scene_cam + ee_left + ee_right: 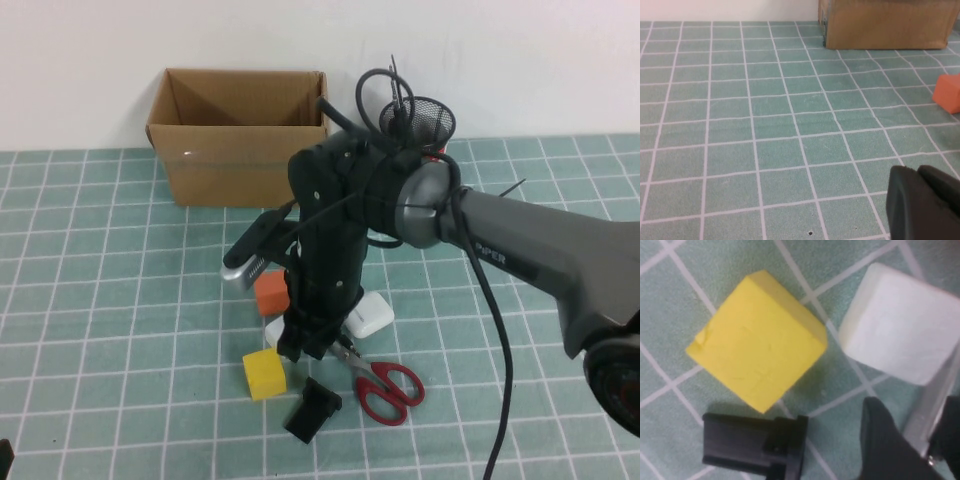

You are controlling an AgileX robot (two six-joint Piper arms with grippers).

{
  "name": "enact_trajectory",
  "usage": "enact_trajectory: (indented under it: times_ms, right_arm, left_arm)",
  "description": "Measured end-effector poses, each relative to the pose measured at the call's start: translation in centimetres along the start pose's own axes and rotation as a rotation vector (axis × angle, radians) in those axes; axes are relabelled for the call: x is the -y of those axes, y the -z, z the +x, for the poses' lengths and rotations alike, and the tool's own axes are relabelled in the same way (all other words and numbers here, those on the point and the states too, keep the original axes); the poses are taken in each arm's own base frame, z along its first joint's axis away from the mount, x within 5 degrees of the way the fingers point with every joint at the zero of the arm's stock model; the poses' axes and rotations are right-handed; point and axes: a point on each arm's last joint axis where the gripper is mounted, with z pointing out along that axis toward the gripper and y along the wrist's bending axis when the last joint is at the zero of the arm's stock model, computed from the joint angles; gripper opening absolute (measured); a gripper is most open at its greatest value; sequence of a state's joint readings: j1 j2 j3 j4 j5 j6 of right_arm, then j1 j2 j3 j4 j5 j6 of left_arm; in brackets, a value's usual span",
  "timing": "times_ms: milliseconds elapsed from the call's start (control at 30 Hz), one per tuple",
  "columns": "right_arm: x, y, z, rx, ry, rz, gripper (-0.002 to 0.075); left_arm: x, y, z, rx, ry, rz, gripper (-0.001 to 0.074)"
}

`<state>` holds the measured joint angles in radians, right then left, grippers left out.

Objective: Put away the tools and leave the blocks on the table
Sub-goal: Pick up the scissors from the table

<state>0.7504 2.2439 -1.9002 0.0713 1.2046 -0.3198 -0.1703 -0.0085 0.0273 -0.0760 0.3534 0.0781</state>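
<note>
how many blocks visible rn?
3. Orange block left of the right gripper; yellow block nearer the camera; white block beside the yellow, mostly hidden under that gripper in the high view. Left gripper parked far left.

The high view looks down from the robot's side across the teal-green grid-marked table (90,300) toward its far edge, where an open brown cardboard box (240,135) stands against the white wall. The left wrist view sits low near the table, facing that far edge; it shares the box (887,22) and the small orange cube (949,92) with the high view (271,292). The right wrist view looks almost straight down from very close, filling with the yellow cube (757,337), white cube (902,322) and short black rectangular piece (752,445), which the high view shows near the table's near edge (264,374).
</note>
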Motion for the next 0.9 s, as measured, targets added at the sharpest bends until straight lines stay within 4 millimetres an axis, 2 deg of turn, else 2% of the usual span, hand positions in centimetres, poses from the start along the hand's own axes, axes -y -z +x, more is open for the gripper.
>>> enact_trajectory:
  times_ms: [467,900]
  right_arm:
    - [0.2,-1.5,-0.2,-0.012,0.016,-0.002,0.0212]
    - [0.6,-1.8,-0.1,-0.032,-0.002,0.031,0.0212]
  left_arm:
    - [0.0,0.0,0.0,0.000,0.000,0.000,-0.0004]
    - [0.0,0.0,0.0,0.000,0.000,0.000,-0.0004]
